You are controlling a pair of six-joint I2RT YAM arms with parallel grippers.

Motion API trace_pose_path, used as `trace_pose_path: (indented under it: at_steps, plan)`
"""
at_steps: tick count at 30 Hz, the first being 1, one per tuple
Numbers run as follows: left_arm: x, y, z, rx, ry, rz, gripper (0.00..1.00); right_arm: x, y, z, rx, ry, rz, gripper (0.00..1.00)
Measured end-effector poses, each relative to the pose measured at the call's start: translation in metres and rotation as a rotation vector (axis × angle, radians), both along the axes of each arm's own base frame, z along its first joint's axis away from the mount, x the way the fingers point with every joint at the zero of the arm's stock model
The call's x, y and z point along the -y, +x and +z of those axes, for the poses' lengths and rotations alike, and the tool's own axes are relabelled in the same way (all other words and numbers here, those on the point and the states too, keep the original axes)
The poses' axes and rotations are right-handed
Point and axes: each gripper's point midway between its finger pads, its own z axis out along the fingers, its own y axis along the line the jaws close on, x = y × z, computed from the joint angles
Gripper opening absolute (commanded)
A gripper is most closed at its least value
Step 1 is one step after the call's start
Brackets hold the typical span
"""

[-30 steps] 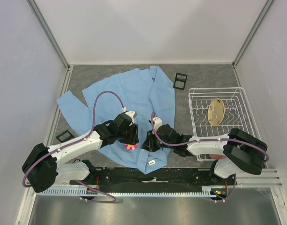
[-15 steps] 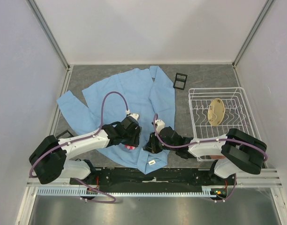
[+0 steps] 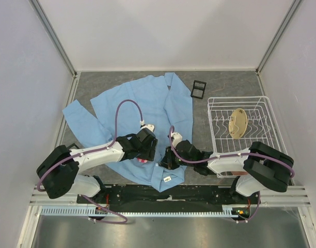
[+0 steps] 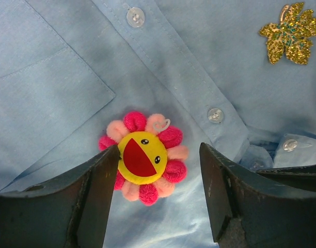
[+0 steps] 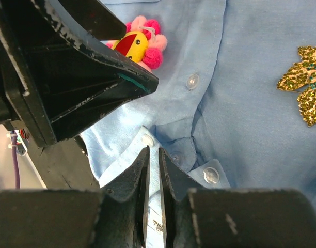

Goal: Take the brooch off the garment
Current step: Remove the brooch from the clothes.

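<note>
The brooch (image 4: 144, 157), a pink-petalled flower with a yellow face and dark red mouth, is pinned on the light blue garment (image 4: 54, 93) beside the button placket. My left gripper (image 4: 159, 150) is open, with one jaw at each side of the brooch and its left jaw touching the petals. In the top view the left gripper (image 3: 145, 153) is over the brooch (image 3: 142, 161) near the shirt's (image 3: 142, 101) collar end. My right gripper (image 5: 153, 152) is shut and empty over the shirt (image 5: 251, 41) by the collar buttons. The brooch (image 5: 142, 44) shows behind the left gripper's jaws.
A gold sequin leaf emblem (image 4: 291, 32) sits on the shirt right of the placket, also in the right wrist view (image 5: 305, 82). A white wire rack (image 3: 235, 97) holding a tan disc (image 3: 238, 123) stands at right. Black frames (image 3: 199, 89) lie behind the shirt and at left (image 3: 70, 150).
My left gripper has moved a little right and closer over the brooch. The right gripper has stayed shut over the shirt, nearly still.
</note>
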Motion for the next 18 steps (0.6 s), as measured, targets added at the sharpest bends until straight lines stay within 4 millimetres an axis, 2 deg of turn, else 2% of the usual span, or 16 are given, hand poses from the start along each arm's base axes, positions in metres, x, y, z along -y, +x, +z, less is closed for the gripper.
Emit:
trace_pose_path:
  at_steps: [7,12,15,17,18]
  plan:
    - [-0.004,0.0,-0.003,0.004,0.017,0.009,0.65,0.002,0.0,-0.002,-0.002,-0.013,-0.001,0.18]
    - [-0.007,-0.002,-0.002,0.001,0.019,0.012,0.54,-0.001,0.001,0.001,0.002,-0.023,0.005,0.22]
    - [-0.009,-0.004,-0.001,-0.004,0.02,0.016,0.52,-0.006,0.005,0.008,0.017,-0.021,0.013,0.26]
    - [-0.011,-0.007,0.001,-0.006,0.017,0.019,0.52,-0.011,0.009,0.015,0.039,-0.019,0.024,0.29]
    - [-0.012,-0.008,0.002,-0.009,0.013,0.02,0.58,-0.014,0.011,0.019,0.054,-0.019,0.033,0.29]
